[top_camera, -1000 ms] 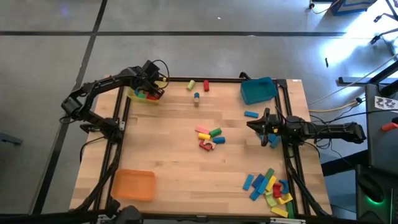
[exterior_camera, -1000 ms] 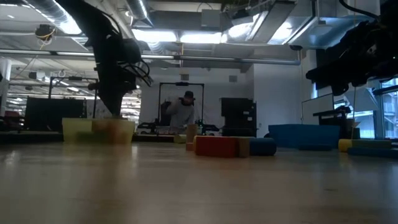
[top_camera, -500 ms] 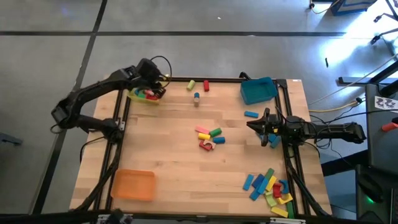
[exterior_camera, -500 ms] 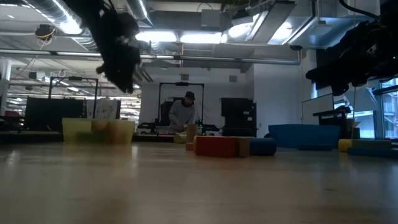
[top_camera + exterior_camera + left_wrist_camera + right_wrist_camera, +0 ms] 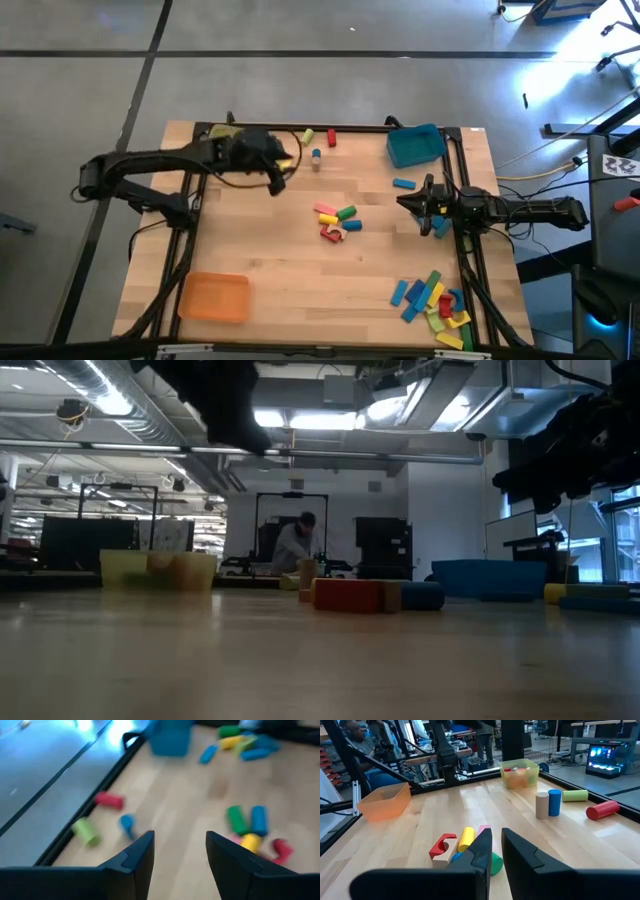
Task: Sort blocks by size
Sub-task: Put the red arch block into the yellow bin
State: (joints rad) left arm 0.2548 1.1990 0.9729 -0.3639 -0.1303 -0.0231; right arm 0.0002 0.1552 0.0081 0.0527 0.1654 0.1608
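Note:
My left gripper (image 5: 282,174) hangs open and empty above the far left of the table, slanting down toward the middle; between its fingers (image 5: 180,855) only bare wood shows. Beyond it lie a red cylinder (image 5: 109,800), a green cylinder (image 5: 86,831) and a blue one (image 5: 126,822). A cluster of blocks (image 5: 338,222) in pink, yellow, green, blue and red lies on the table's middle. The yellow tray (image 5: 520,772) holds some blocks. My right gripper (image 5: 405,203) waits shut at the right edge, pointing level.
A blue tray (image 5: 415,145) stands at the far right and an orange tray (image 5: 213,297) at the near left. A lone blue block (image 5: 403,184) lies near my right gripper. A pile of blue, yellow, red and green blocks (image 5: 432,300) sits at the near right corner.
My left gripper has risen from over the yellow tray and swung toward the table's right, out over the far middle. It has tipped up from pointing steeply down to a shallower slant. The blocks on the table have kept their places.

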